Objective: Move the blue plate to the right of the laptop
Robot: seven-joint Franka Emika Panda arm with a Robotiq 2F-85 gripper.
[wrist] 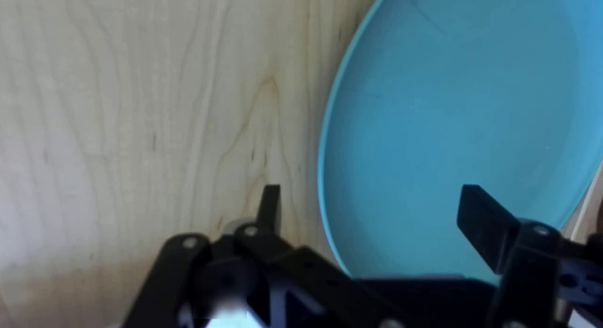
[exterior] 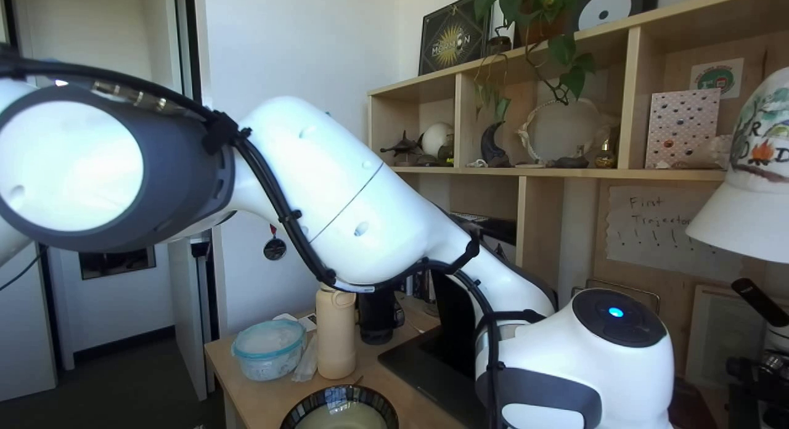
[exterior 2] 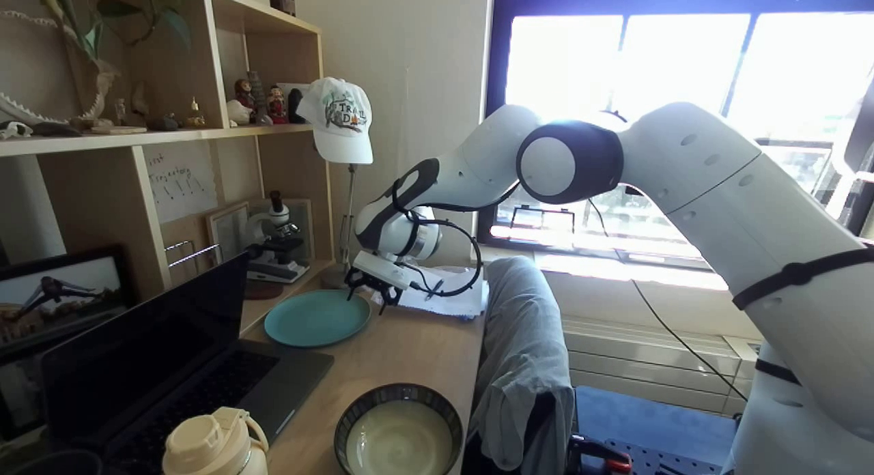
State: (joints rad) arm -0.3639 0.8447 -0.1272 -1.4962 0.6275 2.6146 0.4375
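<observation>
Your blue plate (exterior 2: pixel 314 318) lies flat on the desk (exterior 2: pixel 410 352), just past the end of the laptop (exterior 2: pixel 181 345), on the right-hand side as you face its raised screen. You cannot tell whether the two touch. Your gripper (wrist: pixel 372 196) is spread wide at the plate's edge, holding nothing: in the wrist view one finger (wrist: pixel 270 208) is over bare wood outside the rim and the other is over the plate's inner face, so the rim runs between them. Whether either finger touches the plate, you cannot tell.

Behind the plate you have a microscope (exterior 2: pixel 276 246), and near it a thin upright stand (exterior 2: pixel 349 216) topped by a white cap (exterior 2: pixel 341 123). Well apart from the plate, a dark-rimmed bowl (exterior 2: pixel 403 437) sits in front of the laptop in both exterior views. Towards the laptop's opposite end, a cream bottle (exterior: pixel 336 336) stands upright beside a dark mug (exterior: pixel 376 315), with a teal-lidded container (exterior: pixel 269 352) near the desk's corner. In an exterior view your arm (exterior: pixel 376 232) hides part of the laptop.
</observation>
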